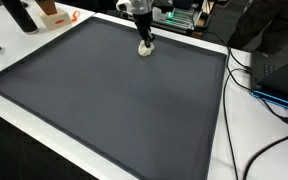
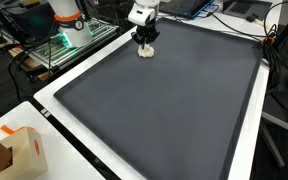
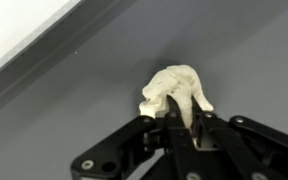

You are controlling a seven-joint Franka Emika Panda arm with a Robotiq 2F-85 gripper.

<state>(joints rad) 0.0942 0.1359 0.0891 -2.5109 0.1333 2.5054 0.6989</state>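
Clamping onto a small white crumpled lump (image 3: 174,85), gripper (image 3: 182,118) jaws pinched shut around its upper part. Sitting near the edge of the dark mat (image 1: 114,110), seemingly touching it. Guessing grab's sorted, lifting not happening yet.

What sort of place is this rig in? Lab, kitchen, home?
Most likely a lab or workshop. Signs: loose cables trailing off the white table, a rack of electronics with green lights, and a large dark grey mat as work surface, where the tool grips a small cream lump.

Matt dark rubbery mat (image 1: 114,100); fuzzy cream cloth toy (image 3: 176,88).
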